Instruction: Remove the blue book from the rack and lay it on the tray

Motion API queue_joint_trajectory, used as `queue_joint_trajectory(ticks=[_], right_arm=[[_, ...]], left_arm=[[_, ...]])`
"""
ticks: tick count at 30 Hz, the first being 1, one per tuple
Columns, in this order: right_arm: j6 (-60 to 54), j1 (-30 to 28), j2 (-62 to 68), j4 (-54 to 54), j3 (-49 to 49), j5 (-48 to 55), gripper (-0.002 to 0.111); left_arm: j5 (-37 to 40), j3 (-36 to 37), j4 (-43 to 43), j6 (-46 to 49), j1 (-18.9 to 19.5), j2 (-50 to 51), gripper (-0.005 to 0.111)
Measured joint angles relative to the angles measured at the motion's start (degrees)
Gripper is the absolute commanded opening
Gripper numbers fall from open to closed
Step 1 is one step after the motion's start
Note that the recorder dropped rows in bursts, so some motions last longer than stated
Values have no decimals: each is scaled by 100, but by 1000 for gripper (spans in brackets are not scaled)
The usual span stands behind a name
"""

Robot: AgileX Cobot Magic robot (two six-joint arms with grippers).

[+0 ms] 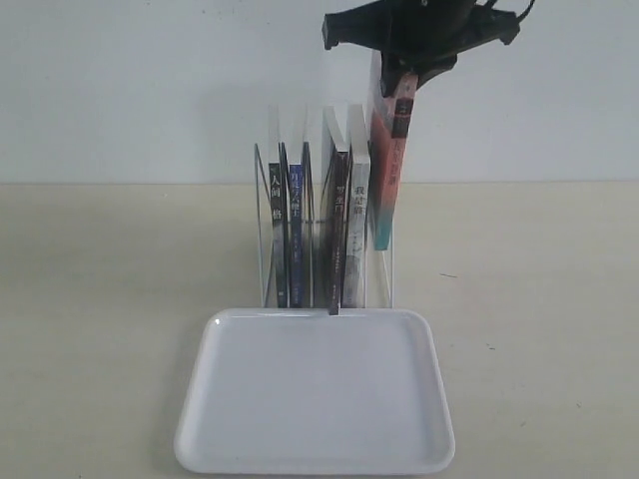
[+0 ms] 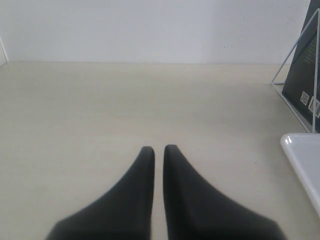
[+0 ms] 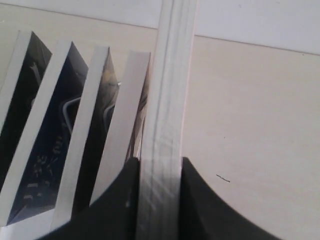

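Plain white wall behind and a pale beige table, that's the whole setting. Biggest thing on it is the white tray, lying flat right in front of the rack. The rack's dividers are thin wire, so honestly it's hard to count the slots.

The blue book stands upright in the rack, second from the left, next to a dark-spined book. The spine text is too small for me to read.

The right gripper is clamped on the top of the red-and-teal book, which sits higher than the others at the rack's right end. Its arm is cut off by the top edge.

The left gripper only shows in its own wrist view. It's low over bare table, fingers nearly together, nothing between them.
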Motion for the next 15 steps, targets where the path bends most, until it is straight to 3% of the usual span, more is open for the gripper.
queue_joint_trajectory(ticks=[8, 10, 15], right_arm=[[0, 0, 468, 12, 0, -51, 2], [0, 0, 541, 12, 0, -63, 11], [0, 0, 668, 12, 10, -108, 49]], left_arm=[[0, 0, 0, 0, 0, 0, 6], [0, 0, 0, 0, 0, 0, 6], [0, 0, 0, 0, 0, 0, 6]])
